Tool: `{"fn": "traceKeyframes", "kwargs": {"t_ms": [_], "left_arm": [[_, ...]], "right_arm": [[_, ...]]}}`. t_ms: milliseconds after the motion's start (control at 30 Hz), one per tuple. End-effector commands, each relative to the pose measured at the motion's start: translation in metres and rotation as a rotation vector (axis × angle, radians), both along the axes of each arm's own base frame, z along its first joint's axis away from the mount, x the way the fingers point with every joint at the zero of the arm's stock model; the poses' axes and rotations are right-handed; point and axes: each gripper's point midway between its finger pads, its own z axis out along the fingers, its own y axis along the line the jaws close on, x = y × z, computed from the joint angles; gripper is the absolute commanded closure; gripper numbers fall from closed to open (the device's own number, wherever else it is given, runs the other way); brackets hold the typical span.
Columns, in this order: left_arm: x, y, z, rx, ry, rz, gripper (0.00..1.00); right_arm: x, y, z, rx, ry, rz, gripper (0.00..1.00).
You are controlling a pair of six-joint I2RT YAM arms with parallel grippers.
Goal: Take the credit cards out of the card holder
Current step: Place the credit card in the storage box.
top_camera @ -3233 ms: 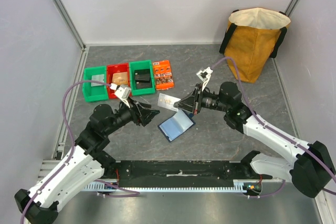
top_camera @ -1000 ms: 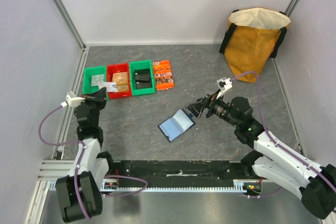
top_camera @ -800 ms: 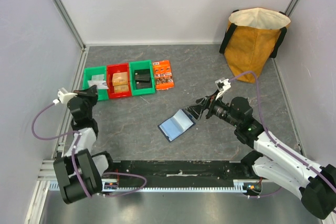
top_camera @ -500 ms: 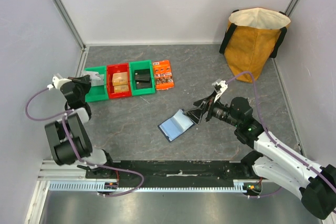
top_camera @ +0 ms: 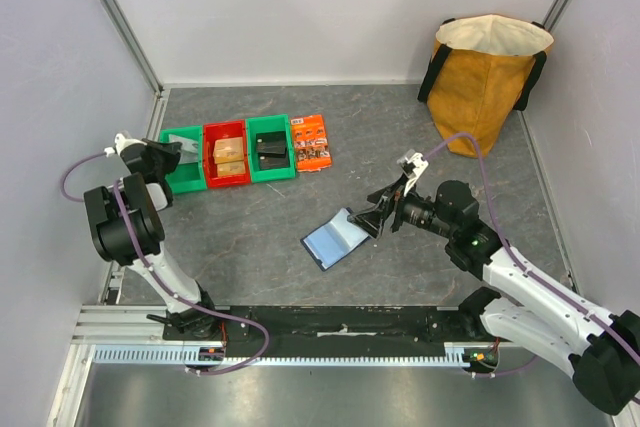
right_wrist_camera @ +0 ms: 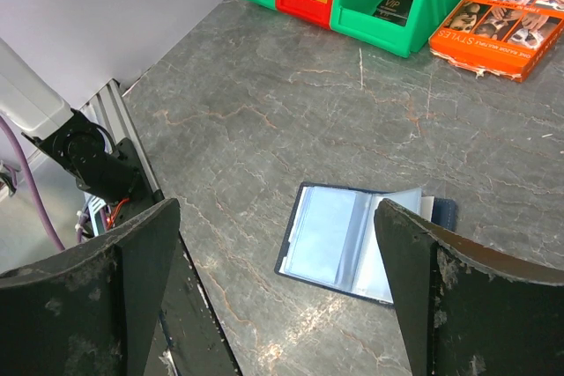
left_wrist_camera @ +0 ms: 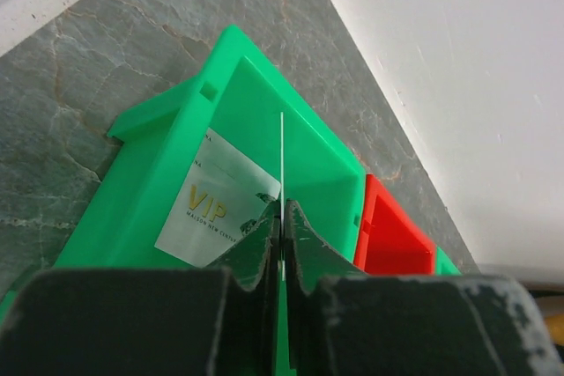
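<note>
Grey veined stone covers the surface (top_camera: 400, 137), walled in by pale panels, with a mustard-yellow bag (top_camera: 485, 87) standing at the far right corner. Along the far left sit three bins in a row: a green bin (top_camera: 185, 187), a red bin (top_camera: 226, 180) and a second green bin (top_camera: 270, 175), with an orange packet (top_camera: 312, 143) lying flat just beside the last one.

The card holder (top_camera: 335, 239) lies open on the surface between the two arms, well apart from the bins, with its pale blue sleeves facing up and its navy cover showing as a border around them.

The left arm is folded back toward the left wall, and the left end effector (top_camera: 165, 155) is at the first green bin. In the left wrist view its fingers are pressed together on a thin card (left_wrist_camera: 282, 156), seen edge-on as a pale line that stands upright over the bin's inside. Whether the card touches the bin cannot be told. A VIP card (left_wrist_camera: 220, 209) lies flat on the bin floor below it.

The right end effector (top_camera: 385, 209) hovers just beside the card holder's far right corner. Its fingers (right_wrist_camera: 115, 297) are spread wide apart with nothing between them, and the right wrist view looks down past them onto the open sleeves.
</note>
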Motion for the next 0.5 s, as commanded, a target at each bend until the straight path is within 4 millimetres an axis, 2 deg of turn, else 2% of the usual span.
{"fn": "traceKeyframes", "kwargs": {"t_ms": [0, 133, 267, 467], "left_arm": [[0.015, -0.008, -0.001, 0.049, -0.001, -0.083, 0.88], [0.017, -0.013, -0.008, 0.044, 0.033, -0.104, 0.75], [0.014, -0.011, 0.000, 0.083, 0.060, -0.101, 0.62], [-0.002, -0.003, 0.004, 0.176, 0.178, -0.103, 0.49]], "right_arm": [[0.005, 0.003, 0.022, 0.020, -0.052, 0.014, 0.02], [0.004, 0.003, 0.022, 0.020, -0.045, 0.015, 0.02], [0.004, 0.003, 0.024, 0.020, -0.048, 0.012, 0.02], [0.000, 0.003, 0.031, 0.039, -0.050, 0.024, 0.02]]}}
